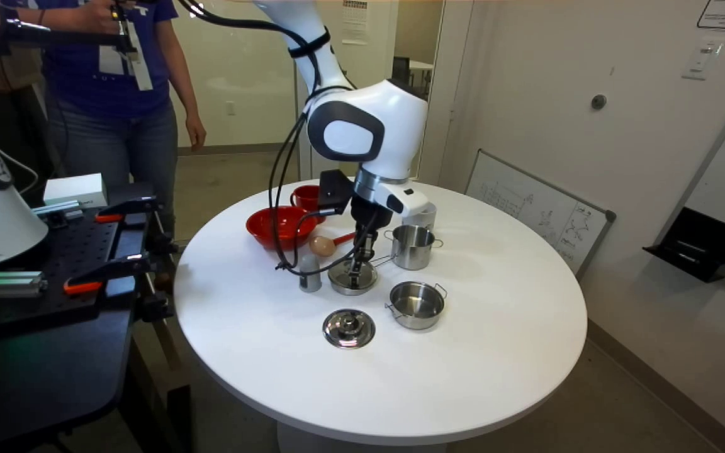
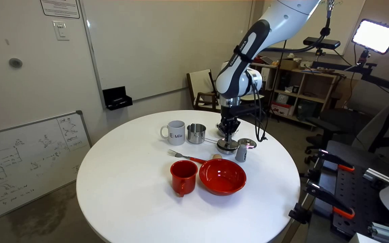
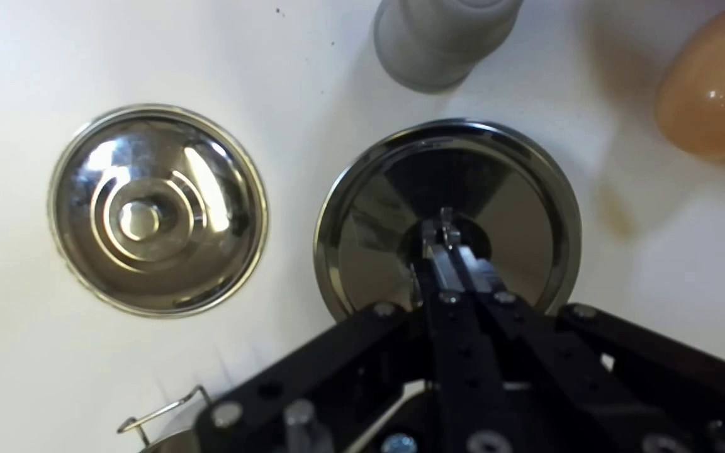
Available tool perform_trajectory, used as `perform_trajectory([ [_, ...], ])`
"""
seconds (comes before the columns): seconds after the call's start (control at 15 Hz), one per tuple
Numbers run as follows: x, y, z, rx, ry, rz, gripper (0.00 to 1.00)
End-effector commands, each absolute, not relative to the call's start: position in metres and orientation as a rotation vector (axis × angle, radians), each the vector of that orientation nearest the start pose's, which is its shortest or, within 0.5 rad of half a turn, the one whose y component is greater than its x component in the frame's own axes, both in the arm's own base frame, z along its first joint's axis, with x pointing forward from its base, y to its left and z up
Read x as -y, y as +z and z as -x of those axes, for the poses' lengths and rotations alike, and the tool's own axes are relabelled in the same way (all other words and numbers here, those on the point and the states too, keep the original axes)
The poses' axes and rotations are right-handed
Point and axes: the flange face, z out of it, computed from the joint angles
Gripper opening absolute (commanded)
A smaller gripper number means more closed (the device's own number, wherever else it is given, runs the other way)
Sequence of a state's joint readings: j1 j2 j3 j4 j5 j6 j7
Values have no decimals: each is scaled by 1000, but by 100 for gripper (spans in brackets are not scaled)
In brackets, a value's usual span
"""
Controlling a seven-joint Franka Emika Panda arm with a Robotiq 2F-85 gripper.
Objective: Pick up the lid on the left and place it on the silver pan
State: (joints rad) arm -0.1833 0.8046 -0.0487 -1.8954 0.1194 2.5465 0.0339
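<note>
A flat round silver lid [image 1: 340,274] lies under my gripper and also shows in the wrist view [image 3: 529,207]. It appears seated on a low silver pan [image 2: 227,152] with a thin wire handle. My gripper [image 3: 440,238] points straight down at the lid's centre. Its fingers are close together there, with a very thin gap; they hide the knob. A second, domed lid with a knob [image 3: 158,214] lies on the table, apart from the gripper; it shows in an exterior view too [image 1: 349,330]. The deep cylindrical silver pan [image 1: 412,253] stands uncovered behind, out of the wrist view.
A shallow two-handled silver bowl [image 1: 416,319] stands near the lids. A grey shaker [image 3: 444,38] and an egg [image 3: 718,88] are close beside the gripper. A red bowl [image 2: 222,179], red mug [image 2: 183,179], red-handled fork [image 2: 181,155] and white mug [image 2: 176,132] share the round table.
</note>
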Motion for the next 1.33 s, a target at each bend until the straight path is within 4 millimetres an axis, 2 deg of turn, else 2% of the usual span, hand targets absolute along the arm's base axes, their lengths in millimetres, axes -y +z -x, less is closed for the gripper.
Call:
perform_trajectory([
  [0.0,142,59,-585,-533,256,3029,27],
  [0.07,142,59,-586,-534,258,3028,32],
  [0.47,141,60,-591,-536,262,3025,76],
  [0.67,142,70,-592,-557,221,3038,98],
  [1.07,144,111,-590,-598,27,3070,100],
  [1.27,143,130,-583,-608,-39,3066,100],
])
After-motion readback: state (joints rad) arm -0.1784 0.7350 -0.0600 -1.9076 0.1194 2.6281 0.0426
